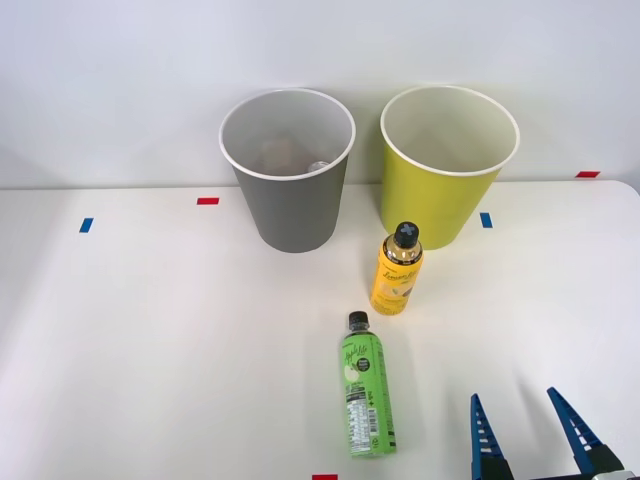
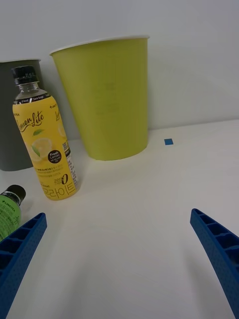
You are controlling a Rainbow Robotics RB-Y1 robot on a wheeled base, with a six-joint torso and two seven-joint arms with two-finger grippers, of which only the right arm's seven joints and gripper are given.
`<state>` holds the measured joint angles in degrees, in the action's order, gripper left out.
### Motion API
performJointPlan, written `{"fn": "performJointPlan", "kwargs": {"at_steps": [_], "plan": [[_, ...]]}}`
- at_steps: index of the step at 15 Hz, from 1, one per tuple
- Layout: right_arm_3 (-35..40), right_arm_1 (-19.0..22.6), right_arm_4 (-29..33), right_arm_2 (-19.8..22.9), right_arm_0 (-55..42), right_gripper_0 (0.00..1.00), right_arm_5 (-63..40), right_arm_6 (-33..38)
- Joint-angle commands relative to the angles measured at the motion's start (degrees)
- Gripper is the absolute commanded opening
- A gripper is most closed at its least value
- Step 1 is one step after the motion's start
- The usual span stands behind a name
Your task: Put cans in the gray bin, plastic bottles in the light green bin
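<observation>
Front view puts the green bottle (image 1: 366, 388) lying flat on the white table (image 1: 150, 340), cap pointing away from me, just to the left of my claw (image 1: 533, 435) and a little ahead of it. The yellow bottle (image 1: 397, 269) stands upright farther ahead of my claw and to its left, close in front of the light green bin (image 1: 445, 170). The gray bin (image 1: 290, 175) stands beside that one, farther to my left, and something sits dimly at its bottom, though I cannot tell what. My claw is spread wide and has hold of nothing, both blue ribbed fingers (image 1: 485, 440) hanging over bare table. From my wrist, the yellow bottle (image 2: 46, 134) rises ahead beyond my left finger, the light green bin (image 2: 107, 97) behind it, the gray bin's (image 2: 12, 119) wall at the edge, and the green bottle's (image 2: 10, 209) black cap by one fingertip. Small blue tape marks (image 1: 486, 220) and red ones (image 1: 207, 201) dot the table.
</observation>
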<state>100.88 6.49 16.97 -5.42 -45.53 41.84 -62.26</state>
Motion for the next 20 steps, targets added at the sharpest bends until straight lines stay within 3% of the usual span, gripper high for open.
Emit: {"fn": "performJointPlan", "kwargs": {"at_steps": [1,20], "plan": [[0.02,-0.07,-0.27,0.06,0.0,1.0,0.17,-0.23],[0.02,-0.07,-0.54,0.06,-0.18,1.0,0.26,-0.41]]}}
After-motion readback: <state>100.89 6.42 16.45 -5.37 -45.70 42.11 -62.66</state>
